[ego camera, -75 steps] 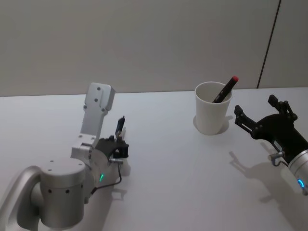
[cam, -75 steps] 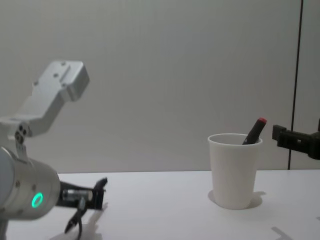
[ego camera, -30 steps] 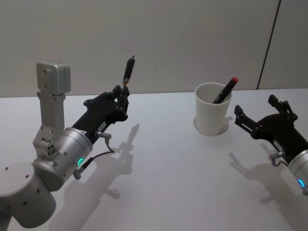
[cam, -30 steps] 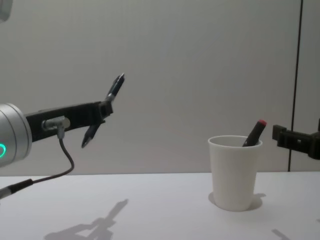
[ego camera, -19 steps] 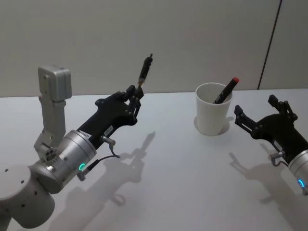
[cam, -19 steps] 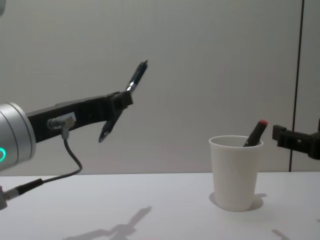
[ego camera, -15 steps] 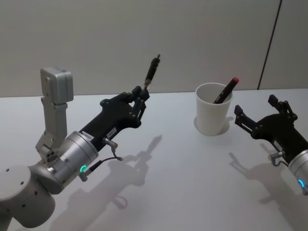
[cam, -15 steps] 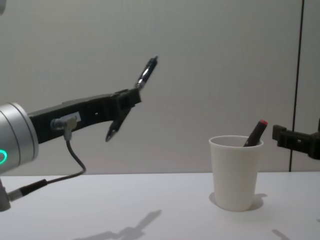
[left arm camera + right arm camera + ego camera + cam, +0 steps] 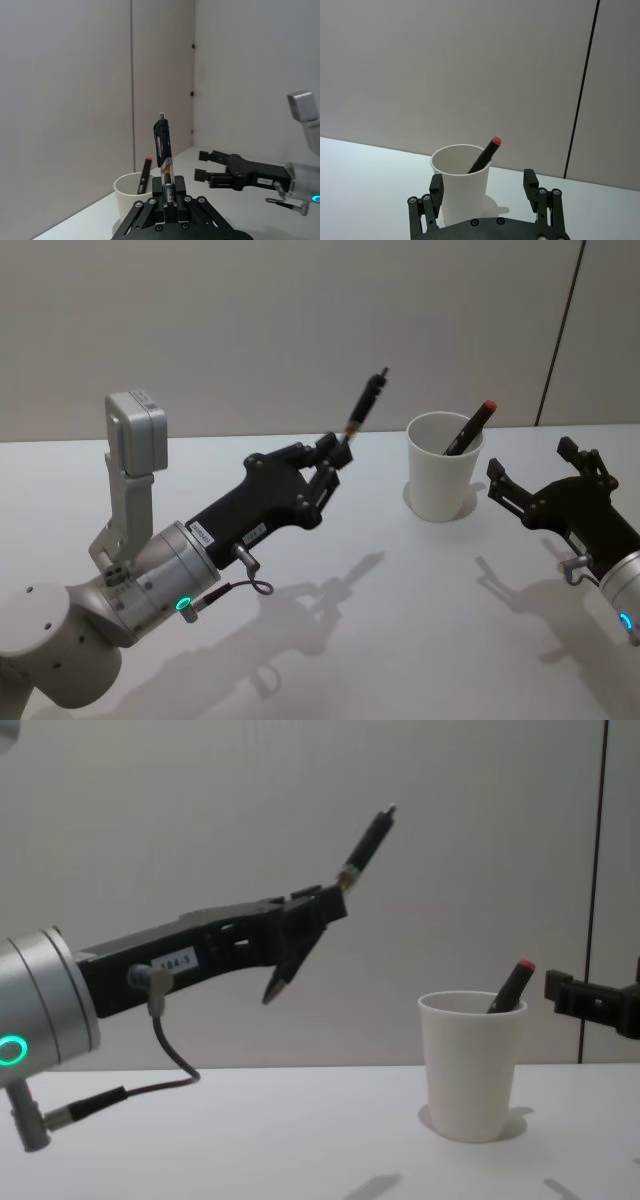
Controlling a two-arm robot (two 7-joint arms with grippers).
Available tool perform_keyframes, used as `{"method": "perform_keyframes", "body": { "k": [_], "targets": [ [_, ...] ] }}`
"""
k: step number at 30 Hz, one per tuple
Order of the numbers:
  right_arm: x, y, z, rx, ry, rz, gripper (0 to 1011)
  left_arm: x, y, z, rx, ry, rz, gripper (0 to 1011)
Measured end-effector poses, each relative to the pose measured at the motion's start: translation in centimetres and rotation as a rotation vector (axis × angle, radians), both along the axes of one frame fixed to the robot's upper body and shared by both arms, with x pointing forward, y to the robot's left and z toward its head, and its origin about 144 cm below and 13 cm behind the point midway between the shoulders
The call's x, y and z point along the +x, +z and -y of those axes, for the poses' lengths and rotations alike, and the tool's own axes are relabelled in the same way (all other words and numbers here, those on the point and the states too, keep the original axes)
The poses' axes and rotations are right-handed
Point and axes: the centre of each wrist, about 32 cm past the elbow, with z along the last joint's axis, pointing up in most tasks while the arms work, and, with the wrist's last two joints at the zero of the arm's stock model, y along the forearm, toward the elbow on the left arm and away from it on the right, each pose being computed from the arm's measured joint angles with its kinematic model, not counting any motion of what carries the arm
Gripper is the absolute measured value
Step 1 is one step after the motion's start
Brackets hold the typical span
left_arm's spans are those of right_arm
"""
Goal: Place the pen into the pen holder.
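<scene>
A bare white table (image 9: 400, 620) stood before a grey wall. Above it the left gripper (image 9: 328, 458) held the pen (image 9: 362, 405) clamped in its fingers, tilted, well to the left of the cup (image 9: 440, 480). The right gripper (image 9: 535, 468) sat just right of the cup, fingers spread wide. This looked like the carry. Next, the pen needed bringing over the rim, turning more upright, and releasing.
</scene>
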Motion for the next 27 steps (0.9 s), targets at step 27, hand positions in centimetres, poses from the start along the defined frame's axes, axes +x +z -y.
{"method": "perform_keyframes", "body": {
  "k": [27],
  "targets": [
    [0.00,0.00,0.00,0.000,0.000,0.000,1002,0.81,-0.66,0.41,0.029,-0.222,0.057,138]
  ]
}}
